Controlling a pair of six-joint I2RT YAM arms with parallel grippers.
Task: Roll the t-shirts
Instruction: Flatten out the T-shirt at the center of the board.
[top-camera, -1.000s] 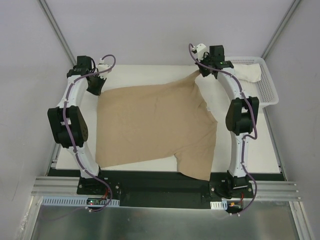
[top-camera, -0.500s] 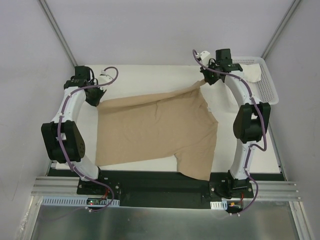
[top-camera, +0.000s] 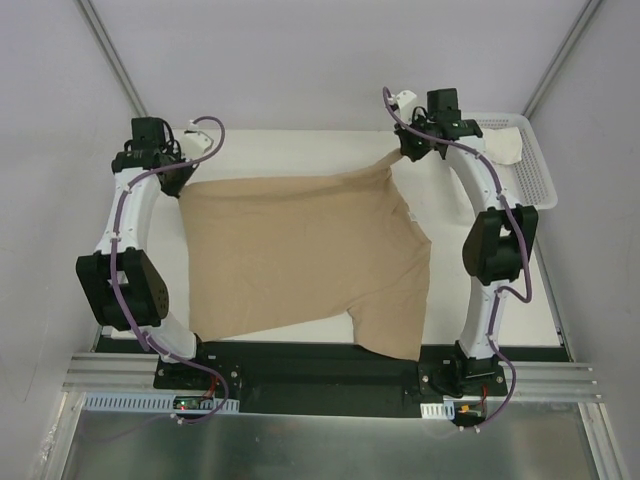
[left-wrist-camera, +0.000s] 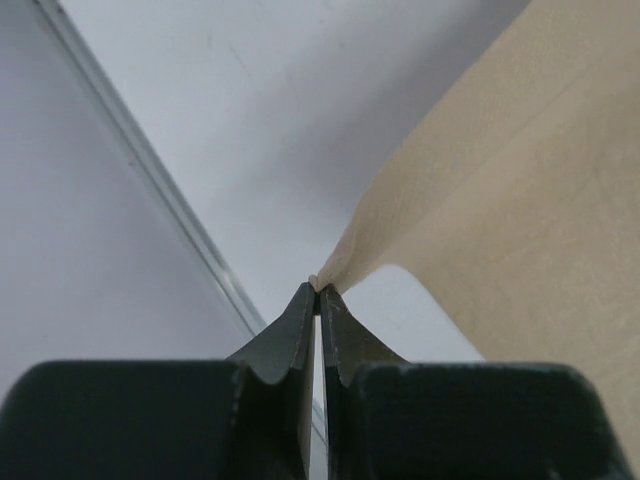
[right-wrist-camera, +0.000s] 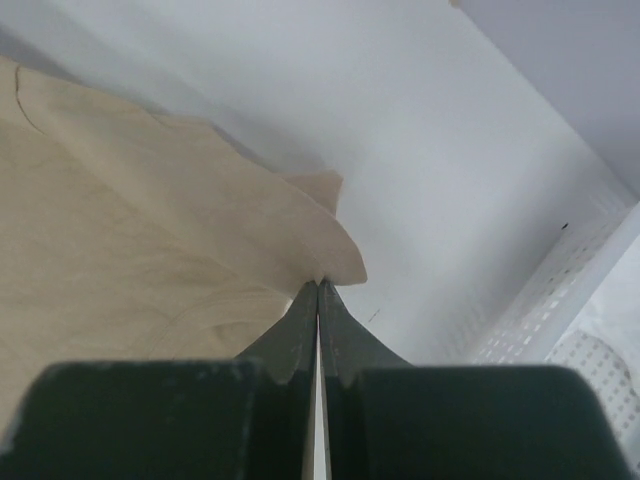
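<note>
tan t-shirt (top-camera: 300, 250) farther left now; left hand (left-wrist-camera: 318, 292), right hand (right-wrist-camera: 318, 286) tight on near-hidden corners

The spread t-shirt (top-camera: 300, 250) lies between my left gripper (left-wrist-camera: 318, 290) and right gripper (right-wrist-camera: 318, 284); right of my right jaws, a basket (top-camera: 545, 186) holds the other t-shirt (top-camera: 500, 146).

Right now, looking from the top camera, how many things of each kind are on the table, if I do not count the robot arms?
T-shirts: 2 (the tan t-shirt spread on the table, the white t-shirt bundled in the basket)
Baskets: 1 (the white mesh basket at the far right)
Total: 3
</note>
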